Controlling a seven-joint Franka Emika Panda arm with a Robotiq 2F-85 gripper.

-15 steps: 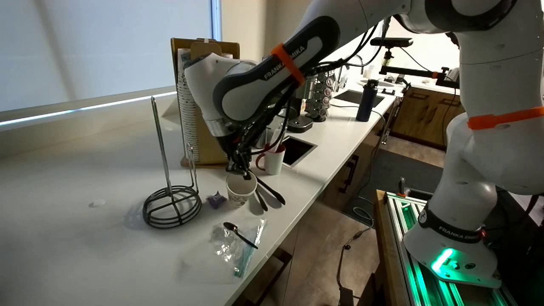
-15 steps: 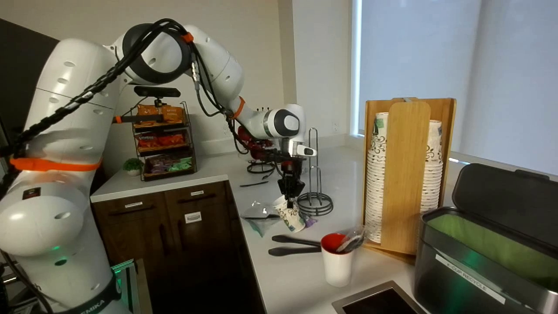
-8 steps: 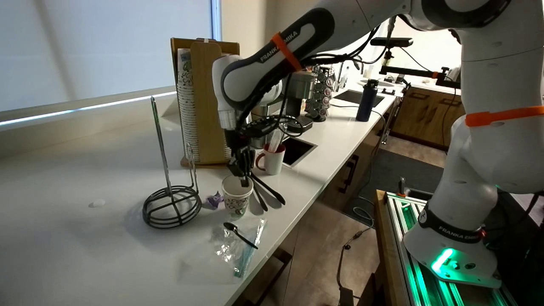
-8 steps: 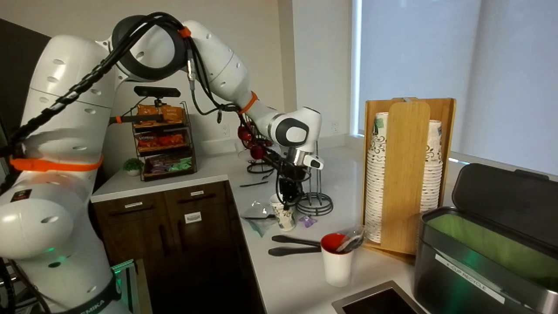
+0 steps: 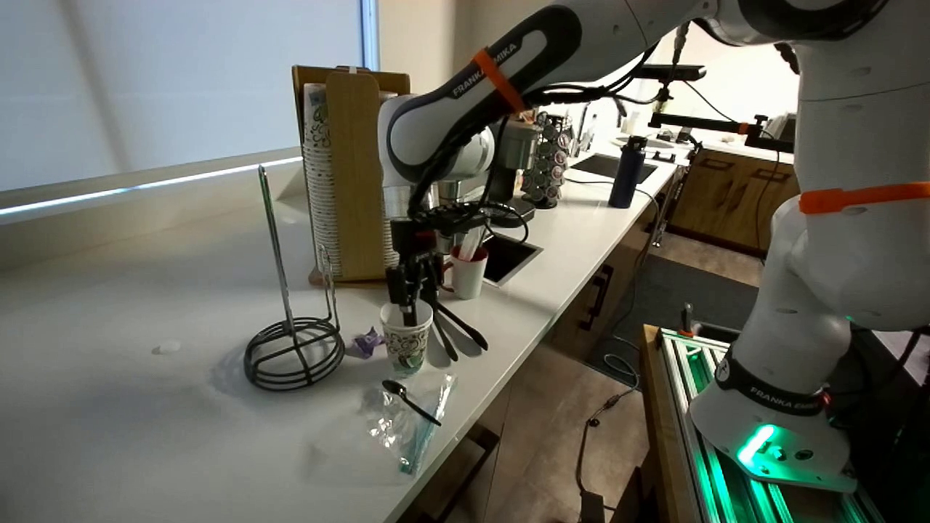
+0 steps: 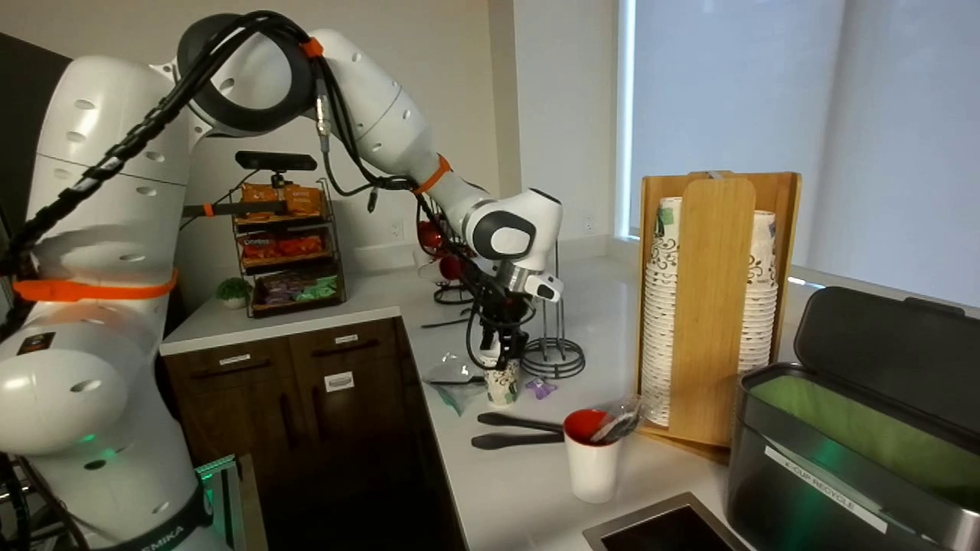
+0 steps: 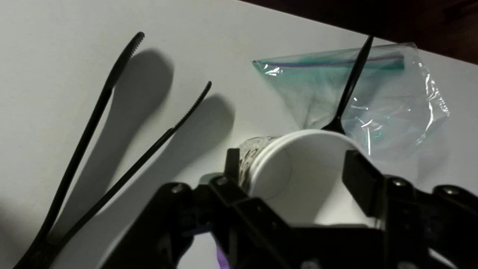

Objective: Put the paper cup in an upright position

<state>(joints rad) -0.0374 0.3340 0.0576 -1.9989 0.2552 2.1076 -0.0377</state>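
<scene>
The paper cup, white with a leafy green and dark print, stands upright on the counter, mouth upward, in both exterior views. From above, the wrist view looks into its white mouth, and the printed outer wall of the cup shows at the left. My gripper is at the rim with its jaws spread apart. The left fingertip sits outside the wall, while the right one is inside the mouth; neither visibly pinches the wall. In an exterior view the gripper covers part of the cup's rim.
Black tongs lie close beside the cup. A clear zip bag with a black spoon is by the counter edge. A purple wrapper, wire stand, red-and-white mug and wooden cup holder stand around.
One second ago the cup was tilted at the shut jaws; it has swung upright onto the counter. The jaws have since opened, and the wrist has turned more vertical.
</scene>
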